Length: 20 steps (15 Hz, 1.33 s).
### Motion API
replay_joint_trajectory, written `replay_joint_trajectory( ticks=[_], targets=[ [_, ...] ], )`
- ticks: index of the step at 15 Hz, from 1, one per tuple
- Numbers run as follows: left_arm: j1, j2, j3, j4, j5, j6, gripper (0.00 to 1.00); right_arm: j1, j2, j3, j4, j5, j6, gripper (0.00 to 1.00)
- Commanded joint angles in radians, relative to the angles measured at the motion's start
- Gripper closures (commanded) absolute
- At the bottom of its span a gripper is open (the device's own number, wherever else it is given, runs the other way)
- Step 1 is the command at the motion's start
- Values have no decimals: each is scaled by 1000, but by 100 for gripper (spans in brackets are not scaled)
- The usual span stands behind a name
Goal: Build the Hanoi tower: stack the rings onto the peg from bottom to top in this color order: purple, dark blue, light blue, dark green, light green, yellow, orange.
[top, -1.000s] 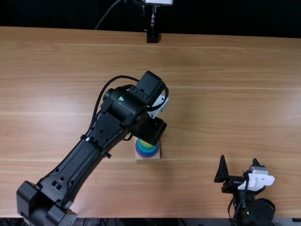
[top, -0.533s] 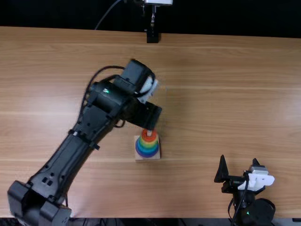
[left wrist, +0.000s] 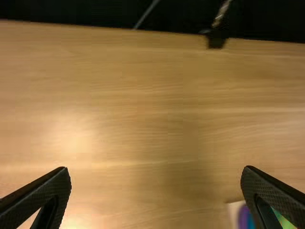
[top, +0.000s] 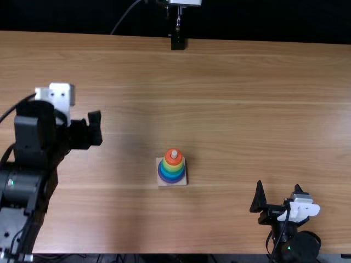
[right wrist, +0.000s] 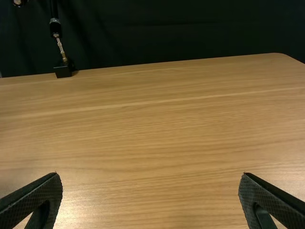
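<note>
OK so the ring tower [top: 171,167] is sitting upright on the tabletop [top: 247,109], closer to the near edge than the far one. It's on a square wooden base [top: 160,183], with the light tip of the peg [top: 174,154] poking up through the orange ring [top: 170,159] at the very top. Yellow's right under that, then green, then light blue, with darker blue and purple at the bottom.

Left gripper [top: 94,129] is hanging over the left part of the tabletop, well apart from the tower and a bit farther from the near edge than it is. Its claw is spread wide, and in its own wrist view a corner of the base and some of the rings peek out by one finger.

Right gripper [top: 278,184] is down by the near edge, off to the right of the tower and well apart from it too. Same deal there, claw spread wide. There's also a black stand [top: 178,41] at the far edge, with dark cloth [right wrist: 167,28] behind it.
</note>
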<state>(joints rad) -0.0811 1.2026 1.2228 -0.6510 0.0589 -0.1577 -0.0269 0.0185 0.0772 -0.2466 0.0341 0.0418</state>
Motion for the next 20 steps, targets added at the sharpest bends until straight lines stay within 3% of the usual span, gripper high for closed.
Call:
replay_joint_trajectory(
  ticks=[1, 3, 8, 10, 14, 20],
  targets=[
    [61, -130, -134, 9, -50, 20, 0, -10, -19, -63, -69, 14, -1, 0],
    [90, -284, -299, 40, -48, 23, 0, -10, -19, -63, -69, 14, -1, 0],
    [43, -733, -830, 471, -42, 22, 0, -10, -19, -63, -69, 14, -1, 0],
    [6, -868, -948, 489, -48, 23, 0, -10, -19, -63, -69, 14, -1, 0],
    [-8, -1066, -1125, 487, -52, 23, 0, -10, -19, -63, -69, 14, -1, 0],
    [24, -1203, -1221, 471, -44, 23, 0, -10, -19, -63, -69, 16, -1, 0]
  ],
)
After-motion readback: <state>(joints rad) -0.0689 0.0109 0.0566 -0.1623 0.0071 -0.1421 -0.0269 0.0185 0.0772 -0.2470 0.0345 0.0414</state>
